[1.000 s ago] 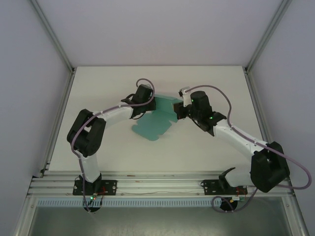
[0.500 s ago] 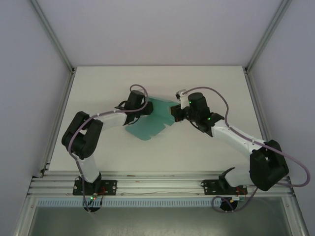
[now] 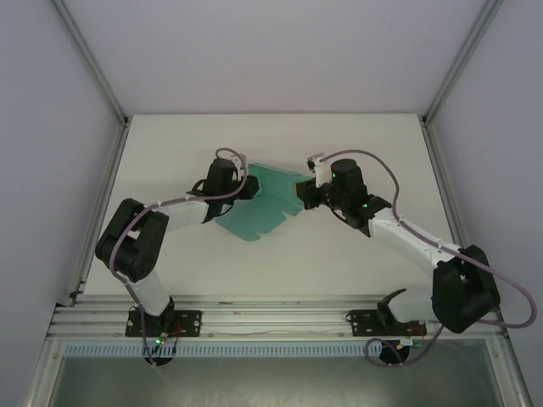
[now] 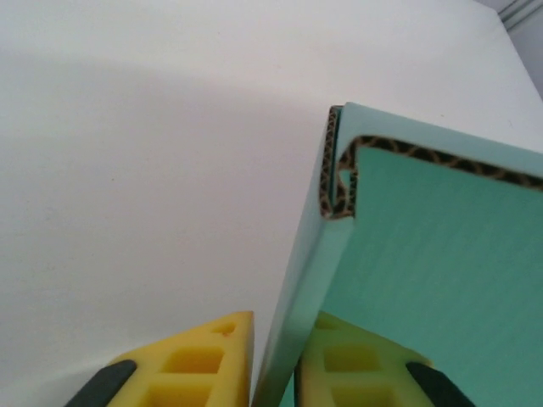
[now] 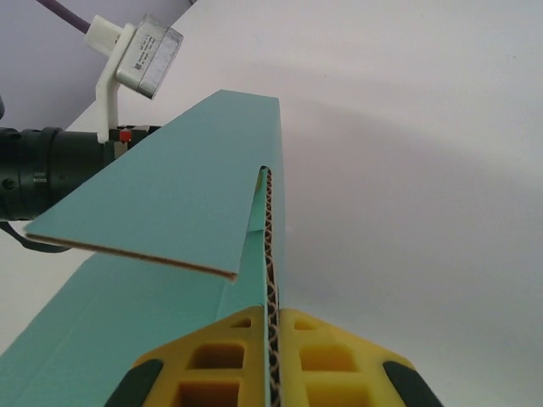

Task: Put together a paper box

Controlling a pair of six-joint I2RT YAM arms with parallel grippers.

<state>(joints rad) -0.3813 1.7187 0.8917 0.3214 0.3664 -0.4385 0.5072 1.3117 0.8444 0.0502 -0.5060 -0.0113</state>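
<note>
The paper box (image 3: 259,208) is a teal-green card sheet, partly folded, held up off the white table between both arms. My left gripper (image 3: 237,188) is at its left side. In the left wrist view the yellow fingers (image 4: 199,360) straddle a folded double wall of the paper box (image 4: 441,246), and my left gripper (image 4: 284,329) is closing on it. My right gripper (image 3: 305,197) holds the right side. In the right wrist view my right gripper (image 5: 271,315) is shut on a thin corrugated edge of the paper box (image 5: 187,186), with a flap standing out to the left.
The white table (image 3: 356,144) runs between grey enclosure walls, with an aluminium rail (image 3: 271,315) along the near edge by the arm bases. In the right wrist view the left arm's wrist camera (image 5: 140,52) sits just beyond the card.
My left gripper has shifted left and a little nearer along the card's left side, and its elbow has swung outward. The card has moved slightly left. The right arm has barely moved.
</note>
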